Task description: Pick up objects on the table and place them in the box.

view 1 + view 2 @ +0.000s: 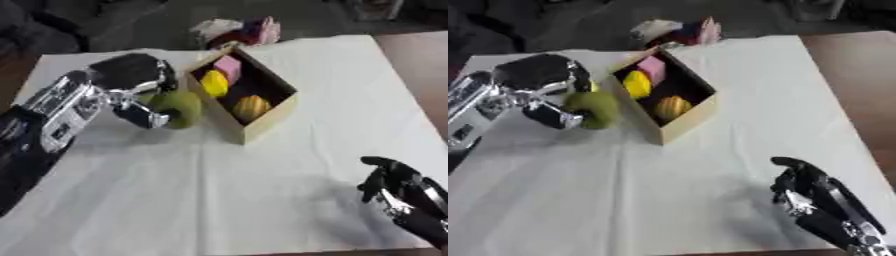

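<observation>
Right robot hand [398, 192] partly cropped; left robot hand [140, 87] half-hides green fruit [179, 107].

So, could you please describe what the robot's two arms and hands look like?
The left arm is bulky, with shiny silver joint housings and black panels; the left hand is black with silver fingers. The right hand is mostly black with silver metal accents.

Green fruit [178, 107] beside wooden box [271, 119], pink, yellow, orange items inside
</observation>
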Available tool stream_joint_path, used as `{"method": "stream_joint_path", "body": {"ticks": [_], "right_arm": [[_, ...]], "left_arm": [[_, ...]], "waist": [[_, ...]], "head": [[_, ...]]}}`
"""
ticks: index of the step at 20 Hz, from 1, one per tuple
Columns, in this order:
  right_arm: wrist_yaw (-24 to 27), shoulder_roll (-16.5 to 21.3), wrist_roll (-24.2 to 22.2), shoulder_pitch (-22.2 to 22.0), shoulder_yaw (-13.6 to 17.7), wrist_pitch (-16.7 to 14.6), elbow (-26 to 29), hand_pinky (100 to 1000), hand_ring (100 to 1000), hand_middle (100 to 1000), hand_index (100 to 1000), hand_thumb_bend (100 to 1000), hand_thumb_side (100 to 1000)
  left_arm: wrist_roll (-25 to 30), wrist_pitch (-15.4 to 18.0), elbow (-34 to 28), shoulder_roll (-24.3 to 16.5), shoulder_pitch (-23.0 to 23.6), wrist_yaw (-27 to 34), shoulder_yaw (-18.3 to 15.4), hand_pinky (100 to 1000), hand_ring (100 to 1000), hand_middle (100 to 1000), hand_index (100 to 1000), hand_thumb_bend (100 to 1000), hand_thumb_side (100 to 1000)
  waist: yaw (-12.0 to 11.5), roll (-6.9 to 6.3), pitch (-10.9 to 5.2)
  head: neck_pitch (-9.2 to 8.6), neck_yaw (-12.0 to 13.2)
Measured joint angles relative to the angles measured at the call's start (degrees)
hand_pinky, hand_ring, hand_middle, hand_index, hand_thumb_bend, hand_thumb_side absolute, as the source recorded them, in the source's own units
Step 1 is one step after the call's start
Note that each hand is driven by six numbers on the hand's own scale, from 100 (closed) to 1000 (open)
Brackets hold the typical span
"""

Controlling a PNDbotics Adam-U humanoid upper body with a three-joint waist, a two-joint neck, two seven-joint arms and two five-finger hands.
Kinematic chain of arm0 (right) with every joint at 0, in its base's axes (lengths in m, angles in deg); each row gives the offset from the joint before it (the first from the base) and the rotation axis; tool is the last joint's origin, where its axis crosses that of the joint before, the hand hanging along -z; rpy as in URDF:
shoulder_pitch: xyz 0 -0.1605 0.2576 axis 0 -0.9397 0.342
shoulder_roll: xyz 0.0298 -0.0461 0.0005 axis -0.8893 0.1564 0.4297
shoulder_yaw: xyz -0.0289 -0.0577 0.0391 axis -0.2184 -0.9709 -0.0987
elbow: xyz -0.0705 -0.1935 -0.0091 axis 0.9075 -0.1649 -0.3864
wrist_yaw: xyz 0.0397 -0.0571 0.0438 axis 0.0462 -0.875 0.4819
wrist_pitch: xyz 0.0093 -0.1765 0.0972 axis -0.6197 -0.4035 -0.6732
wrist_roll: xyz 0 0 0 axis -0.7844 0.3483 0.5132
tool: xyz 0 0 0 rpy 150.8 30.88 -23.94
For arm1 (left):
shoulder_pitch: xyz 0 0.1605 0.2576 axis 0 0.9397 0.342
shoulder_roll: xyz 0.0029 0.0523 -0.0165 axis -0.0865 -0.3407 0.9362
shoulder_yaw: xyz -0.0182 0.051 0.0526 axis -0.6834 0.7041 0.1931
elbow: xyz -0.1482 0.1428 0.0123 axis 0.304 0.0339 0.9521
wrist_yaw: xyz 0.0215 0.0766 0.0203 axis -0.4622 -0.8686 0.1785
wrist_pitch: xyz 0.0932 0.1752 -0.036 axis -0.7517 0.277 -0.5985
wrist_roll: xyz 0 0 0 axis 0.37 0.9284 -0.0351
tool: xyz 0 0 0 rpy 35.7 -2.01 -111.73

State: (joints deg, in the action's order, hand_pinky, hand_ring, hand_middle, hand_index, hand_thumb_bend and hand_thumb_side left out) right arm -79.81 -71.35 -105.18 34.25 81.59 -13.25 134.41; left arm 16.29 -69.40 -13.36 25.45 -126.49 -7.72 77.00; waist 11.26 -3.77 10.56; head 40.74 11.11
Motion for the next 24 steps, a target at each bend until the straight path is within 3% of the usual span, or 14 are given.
{"method": "stream_joint_path", "body": {"ticks": [5, 10, 12, 17, 20, 24], "right_arm": [[0.0, -0.03, -0.18, 0.01, -0.07, 0.1, 0.0, 700, 465, 482, 840, 100, 410], [0.06, -0.32, -0.7, 0.27, -0.71, 0.16, 0.0, 700, 465, 482, 840, 100, 415], [0.08, -0.34, -0.82, 0.33, -0.75, 0.23, 0.0, 700, 465, 482, 840, 100, 415], [0.11, -0.43, -0.92, 0.48, -0.78, 0.31, 0.0, 700, 465, 482, 840, 100, 411], [0.12, -0.52, -0.92, 0.49, -0.76, 0.3, 0.0, 700, 465, 482, 840, 100, 411], [0.12, -0.62, -0.86, 0.49, -0.7, 0.28, 0.0, 700, 465, 482, 840, 100, 410]], "left_arm": [[-3.65, -1.08, 8.53, 5.68, -6.66, -3.2, 0.16, 759, 630, 513, 628, 166, 251], [-6.75, -0.08, 18.45, 11.84, -9.84, -8.49, 0.09, 770, 683, 628, 731, 166, 258], [-7.61, 0.51, 21.0, 13.57, -10.06, -9.87, 0.1, 783, 728, 703, 782, 213, 276], [-7.62, 2.04, 24.09, 15.88, -10.01, -12.49, 0.85, 802, 773, 785, 867, 369, 314], [-6.54, 3.13, 24.38, 16.1, -9.61, -13.54, 1.18, 806, 777, 796, 875, 346, 304], [-4.36, 3.8, 22.21, 14.62, -8.75, -10.73, 1.16, 805, 752, 753, 840, 238, 274]], "waist": [[0.9, 0.13, -0.02], [1.75, 0.49, 0.02], [1.8, 0.5, 0.07], [2.01, 0.55, 0.17], [1.89, 0.66, 0.19], [1.41, 0.65, 0.2]], "head": [[0.0, 0.59], [0.0, 1.5], [0.0, 1.76], [0.0, 1.88], [0.0, 1.79], [0.0, 1.23]]}}
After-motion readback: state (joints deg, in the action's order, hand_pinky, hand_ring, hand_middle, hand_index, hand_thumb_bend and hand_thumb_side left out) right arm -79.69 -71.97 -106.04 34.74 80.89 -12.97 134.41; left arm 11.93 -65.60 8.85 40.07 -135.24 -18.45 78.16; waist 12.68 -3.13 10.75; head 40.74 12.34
